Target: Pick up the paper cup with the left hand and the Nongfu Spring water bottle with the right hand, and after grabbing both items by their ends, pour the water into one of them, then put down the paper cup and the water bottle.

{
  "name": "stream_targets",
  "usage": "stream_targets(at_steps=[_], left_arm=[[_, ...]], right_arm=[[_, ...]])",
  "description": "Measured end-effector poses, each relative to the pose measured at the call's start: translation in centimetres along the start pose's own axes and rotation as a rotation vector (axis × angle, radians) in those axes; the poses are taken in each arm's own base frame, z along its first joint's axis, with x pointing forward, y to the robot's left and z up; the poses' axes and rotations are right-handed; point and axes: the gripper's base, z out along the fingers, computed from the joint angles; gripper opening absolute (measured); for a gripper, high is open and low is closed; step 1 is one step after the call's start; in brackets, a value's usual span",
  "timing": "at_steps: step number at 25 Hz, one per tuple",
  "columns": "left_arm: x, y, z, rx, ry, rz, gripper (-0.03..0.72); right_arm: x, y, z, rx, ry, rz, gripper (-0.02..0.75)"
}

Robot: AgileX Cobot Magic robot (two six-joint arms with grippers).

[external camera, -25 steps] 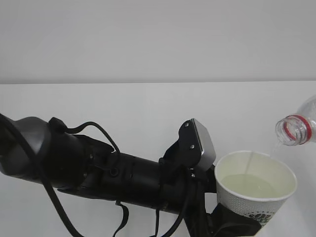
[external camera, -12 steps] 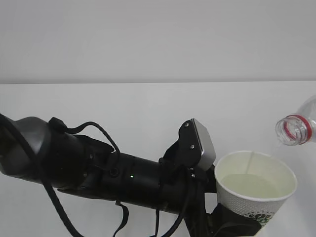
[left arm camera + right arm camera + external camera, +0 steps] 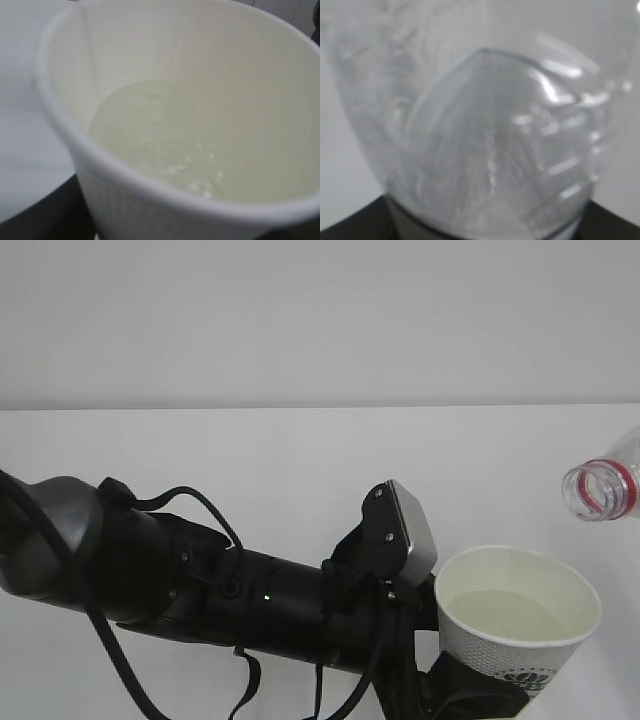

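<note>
White paper formed the paper cup, which was tilted at the lower right of the exterior view, its mouth facing up and its long axis slanted. We saw the water as a pale pool lying partway up the cream inside; the left wrist view showed the same pool with small bubbles near the front wall. The left hand reached in from the left, its long axis running roughly level toward the cup, and its grey plate sat just beside the cup's rim. Its end effector was pinching the cup low down, with dark fingers showing beneath the cup's base.

We found the Nongfu Spring water bottle at the right edge, above and to the right of the cup and apart from it. It lay tilted, its open mouth with the red neck ring pointing left toward the camera, its body running off to the upper right. The right wrist view was filled by the blurred clear bottle, with dark parts at the bottom corners. We took the right end effector to be holding it, though the fingers themselves did not show.
</note>
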Motion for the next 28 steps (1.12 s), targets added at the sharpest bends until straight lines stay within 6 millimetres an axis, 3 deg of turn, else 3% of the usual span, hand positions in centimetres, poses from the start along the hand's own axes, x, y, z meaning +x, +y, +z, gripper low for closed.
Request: stream_targets(at_steps=[7, 18, 28], left_arm=[[0.0, 0.0, 0.0, 0.0, 0.0, 0.0, 0.526], [0.0, 0.0, 0.0, 0.0, 0.0, 0.0, 0.526], [0.0, 0.0, 0.0, 0.0, 0.0, 0.0, 0.526]], right_arm=[[0.0, 0.0, 0.0, 0.0, 0.0, 0.048, 0.404], [0.16, 0.03, 0.0, -0.001, 0.018, 0.265, 0.404], [0.57, 0.17, -0.02, 0.003, 0.067, 0.668, 0.404]])
